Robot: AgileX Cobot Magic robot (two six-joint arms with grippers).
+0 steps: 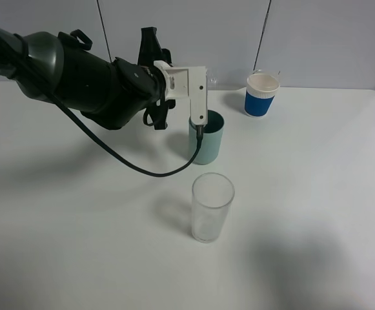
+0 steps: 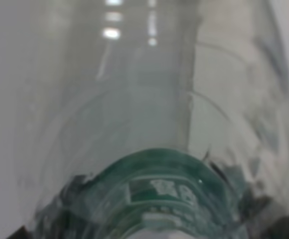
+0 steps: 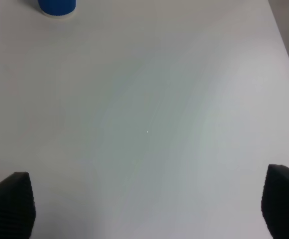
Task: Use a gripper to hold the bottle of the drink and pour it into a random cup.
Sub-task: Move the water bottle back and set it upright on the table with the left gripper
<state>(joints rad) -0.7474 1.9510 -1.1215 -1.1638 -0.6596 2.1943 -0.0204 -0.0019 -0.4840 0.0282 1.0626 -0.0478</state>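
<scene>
Now, left gripper [image 1: 197, 97] pinching bottle [image 2: 149, 129] between its jaws, hovering over teal cup [image 1: 210, 147].

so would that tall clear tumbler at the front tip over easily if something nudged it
Probably tippy: the clear tumbler is tall for its narrow base and looks empty, so it is likely light. Its smooth see-through wall may be slippery to grip. If knocked over it would likely roll, since it is round.

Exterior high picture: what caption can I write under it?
Left pincer holds a bottle over the teal cup, near a clear tumbler and a blue-and-white paper cup.
</scene>
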